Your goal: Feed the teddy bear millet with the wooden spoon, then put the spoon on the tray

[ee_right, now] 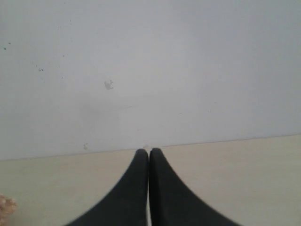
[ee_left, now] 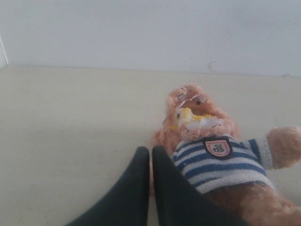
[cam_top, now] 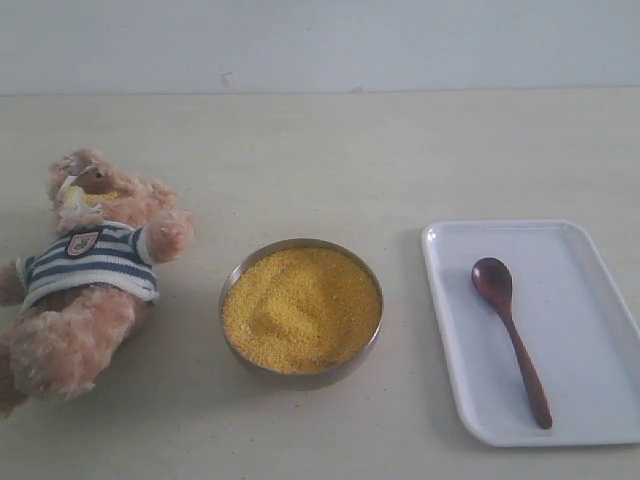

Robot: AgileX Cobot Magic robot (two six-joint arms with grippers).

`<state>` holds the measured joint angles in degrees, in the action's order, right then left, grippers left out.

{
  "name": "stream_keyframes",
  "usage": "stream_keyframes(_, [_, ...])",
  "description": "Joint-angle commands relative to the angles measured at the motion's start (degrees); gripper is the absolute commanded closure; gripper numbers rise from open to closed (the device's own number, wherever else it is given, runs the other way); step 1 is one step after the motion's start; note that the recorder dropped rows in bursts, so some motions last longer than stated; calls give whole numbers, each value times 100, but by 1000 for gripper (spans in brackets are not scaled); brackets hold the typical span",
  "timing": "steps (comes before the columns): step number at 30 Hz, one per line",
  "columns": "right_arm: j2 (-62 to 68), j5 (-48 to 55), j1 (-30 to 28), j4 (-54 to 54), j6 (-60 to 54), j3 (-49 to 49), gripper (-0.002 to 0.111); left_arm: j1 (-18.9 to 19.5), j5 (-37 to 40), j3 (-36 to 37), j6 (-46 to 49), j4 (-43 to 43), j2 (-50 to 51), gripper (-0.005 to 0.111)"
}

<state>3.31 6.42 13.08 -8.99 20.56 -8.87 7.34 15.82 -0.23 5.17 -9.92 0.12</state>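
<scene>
The wooden spoon (cam_top: 510, 340) lies on the tray (cam_top: 590, 330), and millet (ee_left: 188, 114) dots the teddy bear's (cam_top: 85, 270) muzzle, so I judge the job done. My left gripper (ee_left: 150, 153) and right gripper (ee_right: 149, 153) are clenched on nothing. A careless left retreat could nudge the bear and scatter grains.

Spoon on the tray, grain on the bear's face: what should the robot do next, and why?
Probably nothing: the spoon lies in the tray, grain sits on the bear's mouth, left gripper and right gripper are shut empty, so holding back seems right.
</scene>
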Motion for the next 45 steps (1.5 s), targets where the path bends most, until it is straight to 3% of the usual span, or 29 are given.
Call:
stream_keyframes(1, [-122, 835, 16, 300, -1526, 18, 109, 14, -30, 23, 26, 3, -12, 103])
stream_keyframes(4, [-331, 1485, 4, 1507, -3370, 33, 109, 14, -30, 23, 26, 3, -12, 103])
stream_keyframes(5, [-331, 1419, -6, 1554, -3425, 44, 109, 14, -30, 23, 26, 3, -12, 103])
stream_keyframes(10, [-331, 1047, -6, 1777, -3354, 887, 109, 14, -30, 23, 26, 3, -12, 103])
stream_keyframes(45, [-331, 1400, 5, 1735, -3548, 887, 109, 14, -30, 23, 26, 3, -12, 103])
